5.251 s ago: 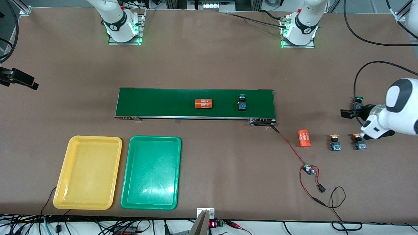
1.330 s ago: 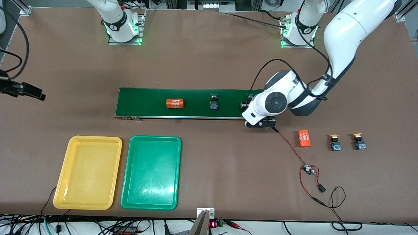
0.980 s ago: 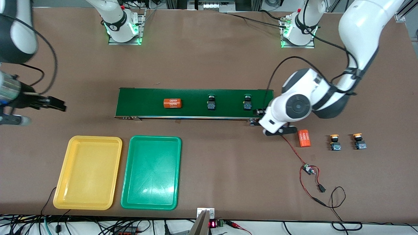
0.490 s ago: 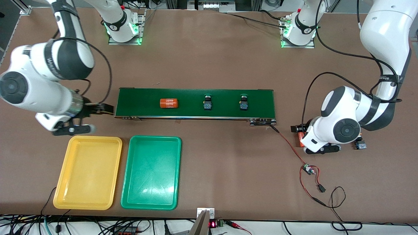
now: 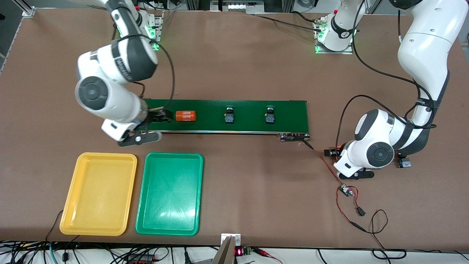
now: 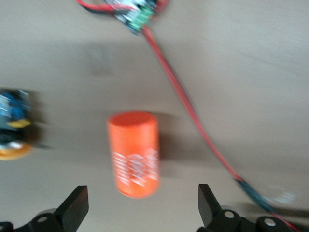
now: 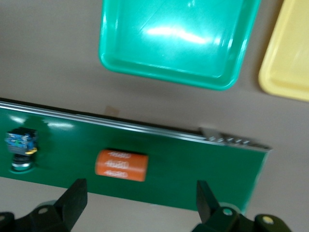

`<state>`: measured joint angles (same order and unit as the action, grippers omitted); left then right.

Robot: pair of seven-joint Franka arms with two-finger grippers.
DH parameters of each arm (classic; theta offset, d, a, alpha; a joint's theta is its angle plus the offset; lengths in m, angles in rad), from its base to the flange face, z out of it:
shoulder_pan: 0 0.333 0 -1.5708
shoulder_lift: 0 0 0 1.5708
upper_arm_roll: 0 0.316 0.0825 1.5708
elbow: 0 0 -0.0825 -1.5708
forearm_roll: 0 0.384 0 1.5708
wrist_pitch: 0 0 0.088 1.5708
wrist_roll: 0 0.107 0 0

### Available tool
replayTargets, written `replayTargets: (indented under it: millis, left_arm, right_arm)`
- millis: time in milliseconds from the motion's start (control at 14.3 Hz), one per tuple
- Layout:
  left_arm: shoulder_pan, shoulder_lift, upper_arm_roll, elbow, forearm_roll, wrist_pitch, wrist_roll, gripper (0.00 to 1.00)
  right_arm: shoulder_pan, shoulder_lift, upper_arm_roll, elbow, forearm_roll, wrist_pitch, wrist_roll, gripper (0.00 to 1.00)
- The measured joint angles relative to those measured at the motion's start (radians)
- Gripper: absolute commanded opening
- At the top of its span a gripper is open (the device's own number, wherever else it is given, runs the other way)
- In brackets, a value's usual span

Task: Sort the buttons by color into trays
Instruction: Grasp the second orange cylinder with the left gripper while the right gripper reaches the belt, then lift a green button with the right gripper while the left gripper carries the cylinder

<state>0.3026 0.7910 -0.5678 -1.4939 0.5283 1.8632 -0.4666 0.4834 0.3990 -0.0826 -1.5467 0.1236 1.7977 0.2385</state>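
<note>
Two green-capped buttons stand on the dark-green conveyor belt; one shows in the right wrist view. One yellow-capped button peeks out beside the left arm on the table; a yellow-capped one shows in the left wrist view. The yellow tray and green tray lie side by side, both empty. My right gripper is open over the belt's end, beside an orange cylinder. My left gripper is open over a second orange cylinder.
A red and black wire with a small circuit board runs from the belt's end across the table near my left gripper. The trays also show in the right wrist view, green and yellow.
My right arm has swung in from the table's end to the belt's end by the cylinder. My left arm has shifted slightly over the table cylinder. The belt's items moved toward the right arm's end.
</note>
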Motion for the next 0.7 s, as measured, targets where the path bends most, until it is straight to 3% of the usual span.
replayTargets:
  millis: [280, 560, 700]
  left_arm:
    - [0.016, 0.029, 0.016, -0.016, 0.040, 0.097, 0.004, 0.96]
    - [0.049, 0.068, 0.019, -0.065, 0.040, 0.202, 0.008, 0.34]
    - [0.050, 0.068, 0.016, -0.066, 0.040, 0.198, 0.008, 0.20]
  right_arm:
    - [0.092, 0.027, 0.000, 0.000, 0.001, 0.006, 0.128, 1.00]
    - [0.188, 0.073, 0.001, -0.001, 0.002, 0.069, 0.256, 1.00]
    - [0.222, 0.093, 0.001, -0.001, 0.002, 0.117, 0.317, 1.00]
